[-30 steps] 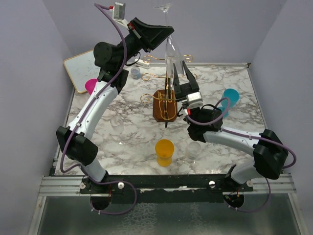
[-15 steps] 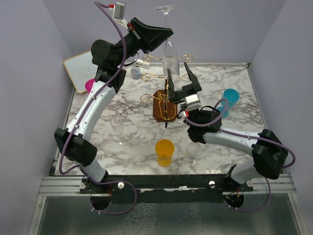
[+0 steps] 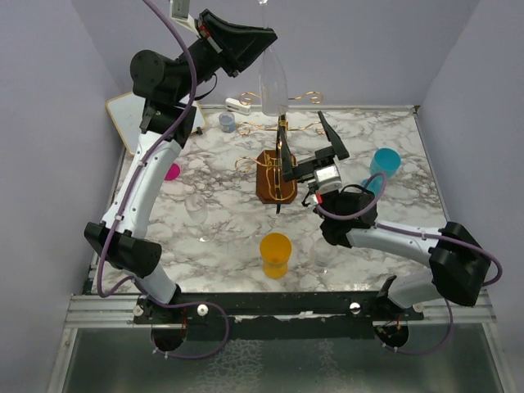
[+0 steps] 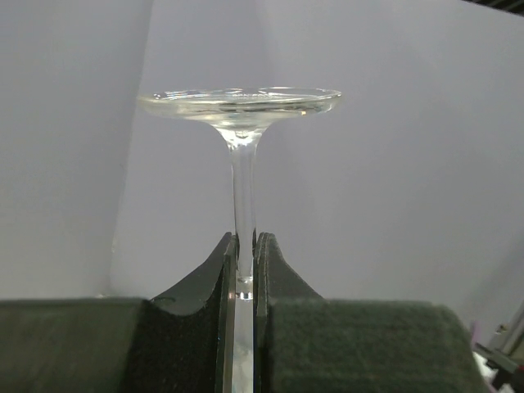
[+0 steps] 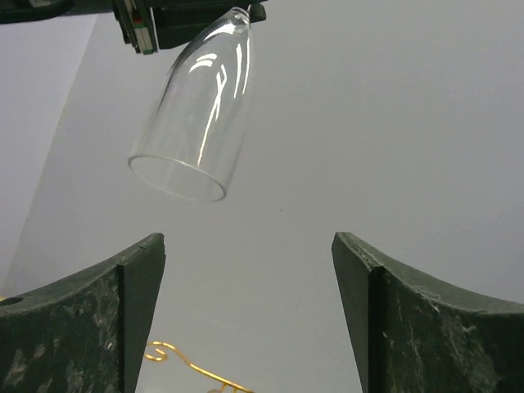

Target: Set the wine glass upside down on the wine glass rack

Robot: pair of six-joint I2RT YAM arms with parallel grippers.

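At the upper left of the top view, a white board (image 3: 124,119) lay on the marble counter (image 3: 213,221). A pink cup (image 3: 172,172) stood beside it, mostly hidden behind the left arm, so its contents could not be told. A small grey cup (image 3: 227,122) sat further right, near the back edge.

The left fingers (image 3: 264,42) were high in the upper middle of the frame, clenched on the stem of the wine glass (image 3: 273,80). In the left wrist view the two black pads (image 4: 205,282) pinched the stem just below the foot. The glass hung upside down in the air, mouth down, above and just in front of the wine glass rack (image 3: 270,184), not touching it. Its bowl looked clear throughout in the right wrist view (image 5: 192,115).

The rack stood at mid-counter. An orange cup (image 3: 275,254) stood upright below it in the frame, showing only its own colour inside.

The right fingers (image 3: 309,141) were released, spread wide just right of the rack's post and holding nothing. A teal cup (image 3: 385,161) stood at the right.
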